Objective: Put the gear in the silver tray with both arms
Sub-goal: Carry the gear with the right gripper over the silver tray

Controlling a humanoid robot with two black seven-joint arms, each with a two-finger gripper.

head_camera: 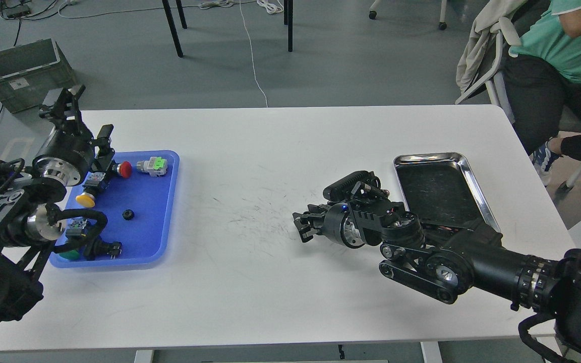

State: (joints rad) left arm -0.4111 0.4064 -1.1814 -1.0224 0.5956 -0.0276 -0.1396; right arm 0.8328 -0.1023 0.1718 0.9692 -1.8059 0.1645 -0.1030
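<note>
Right now the left gripper (63, 103) hangs up high past the far left corner of the blue tray (162, 232), and its two fingers stand apart with nothing between them. The right gripper (304, 226) sits low over the table (280, 151), far to the right of the blue tray, just left of the silver tray (477, 189). It is dark and seen from the side, and its fingers are nearly together.

The gear (128, 214) is a small black ring lying in the middle of the blue tray, on its own bare spot.

What could go wrong? The gear is tiny and flat, so I think the fingers could slip off it or push it away. Other parts lie close by in the blue tray, and the left arm hangs over them, so it could knock one. The gear may also drop if one arm passes it to the other.

The blue tray also holds a red button (124, 169), a yellow button (85, 200), a grey part with a green top (153, 165), and some dark parts near the front. The silver tray looks empty, though the right arm hides its near end.
</note>
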